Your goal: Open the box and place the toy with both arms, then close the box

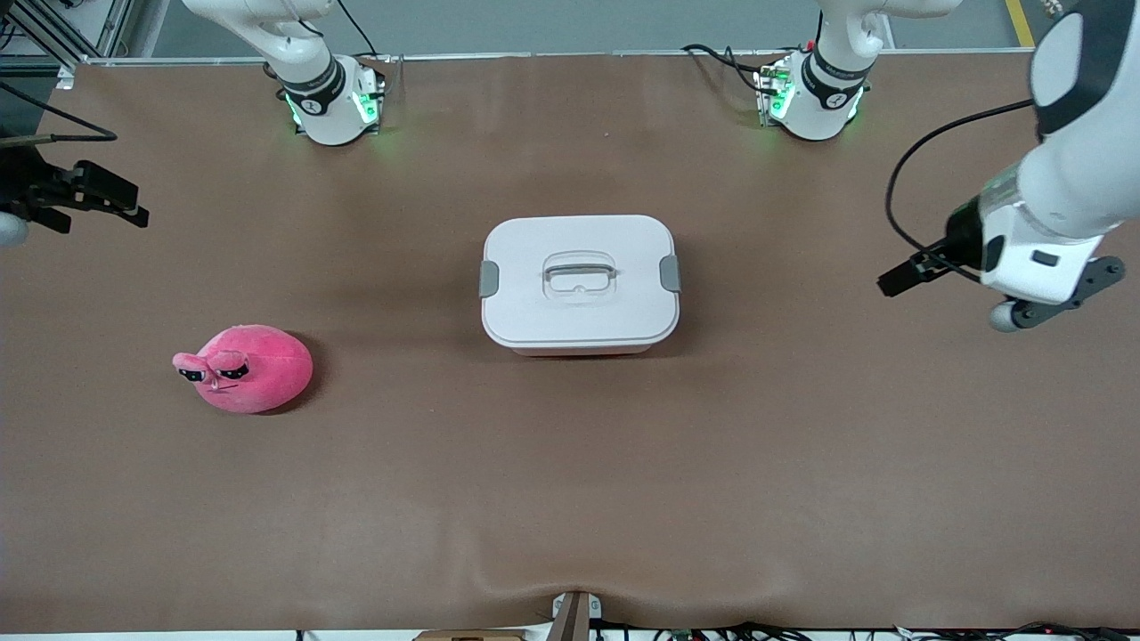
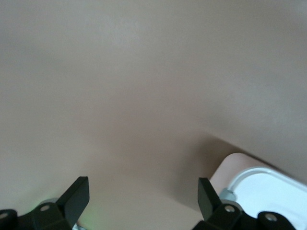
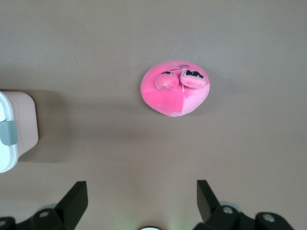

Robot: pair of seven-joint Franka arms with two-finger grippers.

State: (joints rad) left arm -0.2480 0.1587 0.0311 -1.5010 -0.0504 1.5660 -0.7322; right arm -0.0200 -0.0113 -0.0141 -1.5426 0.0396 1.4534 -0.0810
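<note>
Right end effector (image 1: 98,203) up over desk (image 1: 570,499) edge at right arm's end, fingers spread, empty. Toy (image 1: 245,368) on desk, nearer front camera than box (image 1: 579,283), eye stalks pointing toward right arm's end. Box mid-desk, lid on, long axis running between arms' ends. Left end effector (image 2: 144,199) raised at left arm's end, released, empty.

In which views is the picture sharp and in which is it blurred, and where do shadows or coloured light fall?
Front view: sharp, evenly lit; the toy and the box cast short soft shadows, and green light glows on the table at both arm bases. Left wrist view: soft and hazy, with a dim shadow beside the box corner. Right wrist view: sharper, with a broad faint shadow between toy and box.
</note>
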